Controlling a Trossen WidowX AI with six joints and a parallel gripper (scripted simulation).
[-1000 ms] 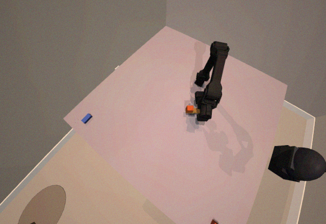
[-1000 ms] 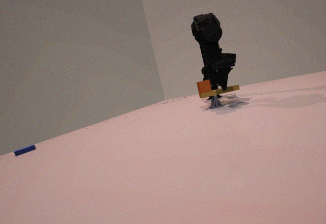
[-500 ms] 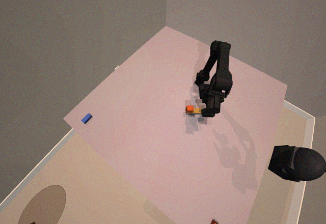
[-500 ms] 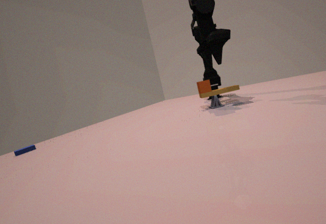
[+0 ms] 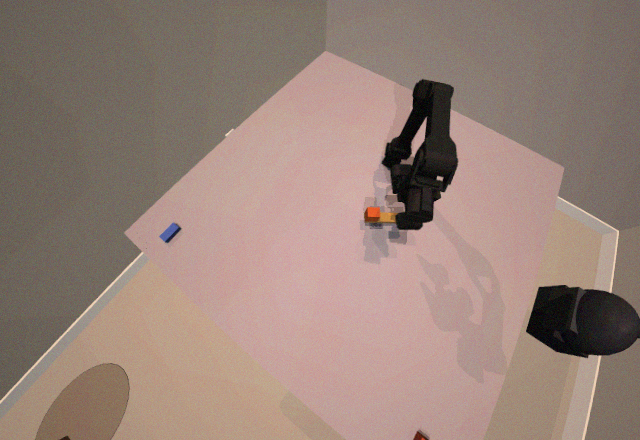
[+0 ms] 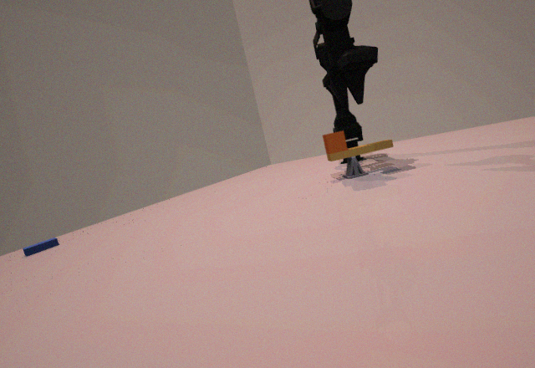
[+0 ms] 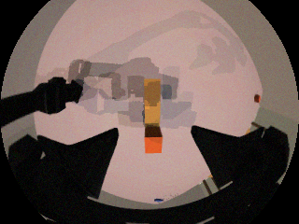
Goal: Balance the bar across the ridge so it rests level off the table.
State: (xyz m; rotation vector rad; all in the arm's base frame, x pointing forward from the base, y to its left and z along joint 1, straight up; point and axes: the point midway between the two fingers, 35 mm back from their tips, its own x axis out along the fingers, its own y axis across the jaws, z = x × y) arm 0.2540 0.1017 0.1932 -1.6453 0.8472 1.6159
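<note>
Top view. Bar (image 5: 385, 215): flat, yellow, with an orange block (image 5: 372, 213) at one end; lies near the middle of the pink worktop (image 5: 289, 280). End effector (image 5: 410, 218): black, above the bar's plain end, which it hides. Blue block (image 5: 170, 232): small, flat, at the worktop's left edge, well apart from the bar. Wide open surface lies between bar and every edge. Red item (image 5: 421, 435): at the near edge, cut off by the frame.

Exterior view. Bar (image 6: 360, 150): rests across the grey ridge (image 6: 354, 168), a narrow upright wedge on a flat foot; both ends off the worktop (image 6: 267, 268), close to level. Orange block (image 6: 335, 142): cube-shaped, matte, on the left end. Arm (image 6: 341, 61): rises behind the bar. Blue block (image 6: 41, 246): far left.

Wrist view. Bar (image 7: 152, 103): below and between the two dark fingers, touching neither. End effector (image 7: 152, 149): released, jaws spread wide, holding nothing. Orange block (image 7: 153, 144): at the nearer end.
</note>
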